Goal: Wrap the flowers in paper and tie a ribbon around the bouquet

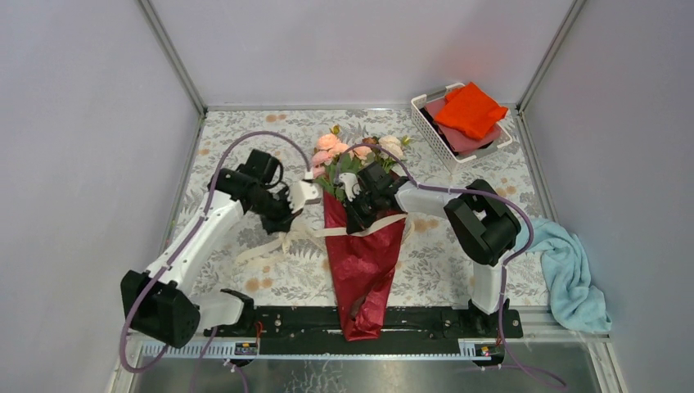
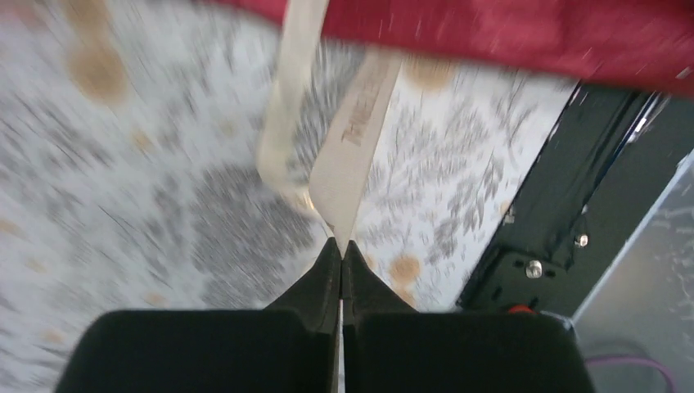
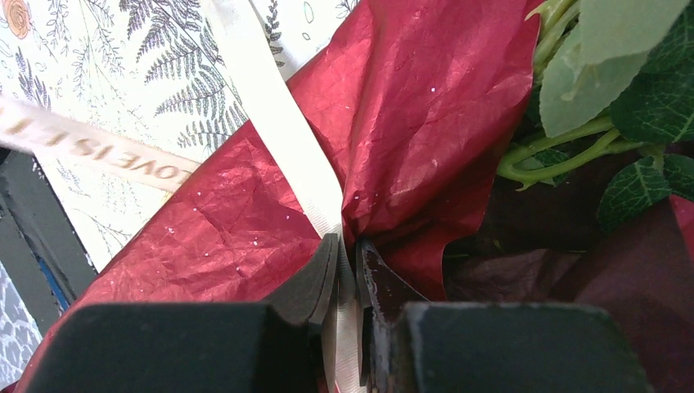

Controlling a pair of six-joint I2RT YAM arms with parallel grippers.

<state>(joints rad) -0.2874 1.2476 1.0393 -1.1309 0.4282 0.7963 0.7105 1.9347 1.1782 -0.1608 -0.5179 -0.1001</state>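
The bouquet lies in the middle of the table, with pink and cream flowers (image 1: 348,149) at the top of a dark red paper (image 1: 364,270) cone. A cream ribbon (image 1: 307,232) crosses the cone and trails off to the left. My left gripper (image 1: 286,223) sits left of the cone, shut on a printed end of the ribbon (image 2: 356,155), which narrows into its tips (image 2: 340,244). My right gripper (image 1: 356,221) rests on the cone just below the leaves. It is shut on the ribbon (image 3: 278,123) against the paper (image 3: 425,106), with green stems (image 3: 589,106) to the right.
A white basket (image 1: 425,123) holding an orange and a pink cloth stands at the back right. A light blue towel (image 1: 573,270) lies at the right edge. The black base rail (image 1: 286,319) runs along the near edge, under the cone's tip. Walls close three sides.
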